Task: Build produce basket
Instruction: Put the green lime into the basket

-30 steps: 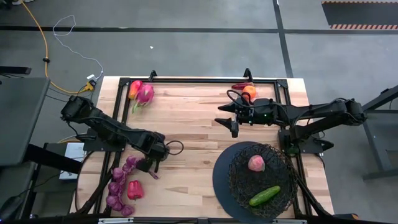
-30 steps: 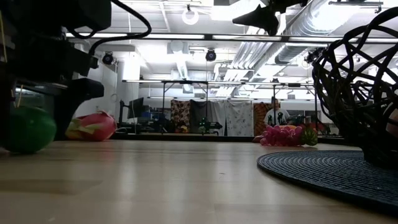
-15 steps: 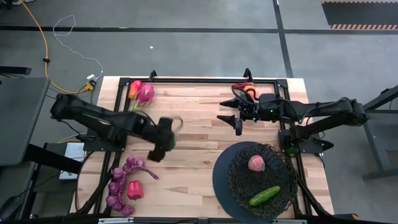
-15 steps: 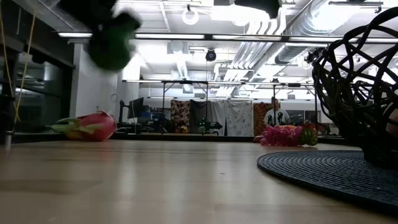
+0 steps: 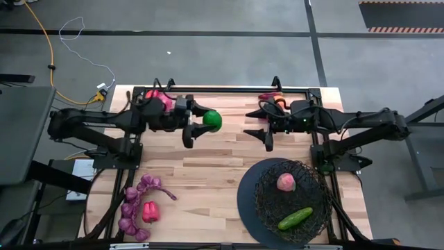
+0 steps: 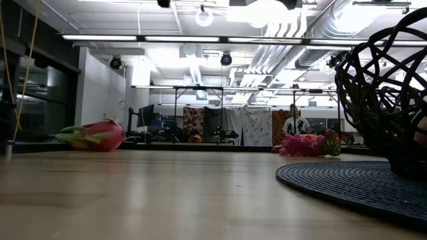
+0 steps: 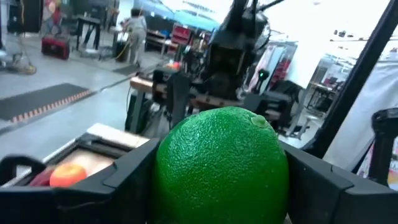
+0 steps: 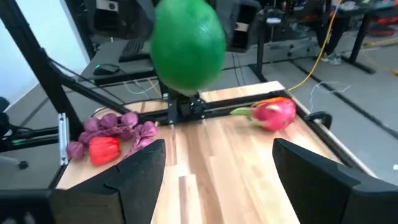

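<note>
Left pincer [image 5: 202, 122] clamped on green ball [image 5: 212, 120], aloft. Basket [image 5: 291, 195] at 4 o'clock (right pincer [image 5: 267, 129] nearer, gaping, empty).

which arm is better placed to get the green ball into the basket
Right. Left gripper holds the green ball far from the basket; the open right gripper faces it, nearer the basket.

Lighting was bright, even, from ceiling tubes [image 6: 200, 38] overhead; worktop [image 5: 215, 153] shadows were soft. Green ball [image 8: 188, 45] was motion-blurred in right wrist view; window glare washed left wrist background.
</note>
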Robot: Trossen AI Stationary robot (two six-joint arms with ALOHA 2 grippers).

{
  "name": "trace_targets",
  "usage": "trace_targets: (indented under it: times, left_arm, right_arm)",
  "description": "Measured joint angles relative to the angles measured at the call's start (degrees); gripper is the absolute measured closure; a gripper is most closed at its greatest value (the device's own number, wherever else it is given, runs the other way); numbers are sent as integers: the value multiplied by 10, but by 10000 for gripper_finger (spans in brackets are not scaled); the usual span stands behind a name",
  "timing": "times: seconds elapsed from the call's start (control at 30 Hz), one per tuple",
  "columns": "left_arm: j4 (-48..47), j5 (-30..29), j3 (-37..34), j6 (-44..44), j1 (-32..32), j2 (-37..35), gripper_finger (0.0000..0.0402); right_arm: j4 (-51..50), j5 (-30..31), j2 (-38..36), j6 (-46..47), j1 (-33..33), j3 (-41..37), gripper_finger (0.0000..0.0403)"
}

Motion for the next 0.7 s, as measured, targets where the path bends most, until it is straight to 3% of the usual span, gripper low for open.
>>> trace_targets:
  times: [0.33,0.5,0.7]
  left_arm:
    - [44,24,-2,-3,1,44,133]
    - [100,29,-1,-7,1,80,133]
    - [133,36,1,-22,0,114,133]
  right_arm:
    - [7,24,11,47,0,0,116]
    - [50,-26,52,37,0,1,116]
    - [118,-43,106,53,1,0,116]
